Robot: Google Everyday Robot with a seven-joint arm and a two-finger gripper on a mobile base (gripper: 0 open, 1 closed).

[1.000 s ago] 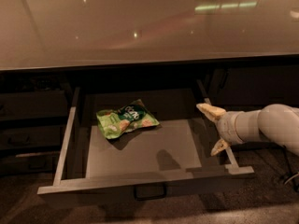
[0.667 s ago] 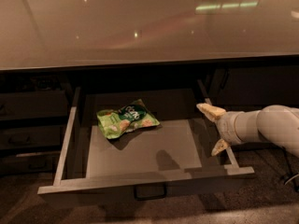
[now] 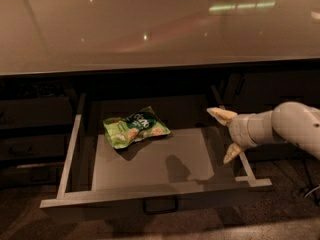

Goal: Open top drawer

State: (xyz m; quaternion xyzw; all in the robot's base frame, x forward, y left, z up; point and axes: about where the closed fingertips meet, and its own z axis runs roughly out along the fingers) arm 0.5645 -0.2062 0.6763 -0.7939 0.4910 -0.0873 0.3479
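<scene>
Countertop (image 3: 150,29); end effector (image 3: 227,134) agape at top drawer (image 3: 69,151)

The top drawer (image 3: 69,151) stands pulled out from under the bench (image 3: 150,29), toward the camera. A snack bag (image 3: 135,128) lies on its floor, in the left rear part. The pull handle (image 3: 160,205) is at the middle of the drawer's front. The tool (image 3: 227,134) is at the right side rail. One finger is toward the rear, the other toward the front, with a gap between them. Its arm (image 3: 295,126) lies to the right. The slimmer drawer fronts (image 3: 30,149) are left of the drawer.
</scene>
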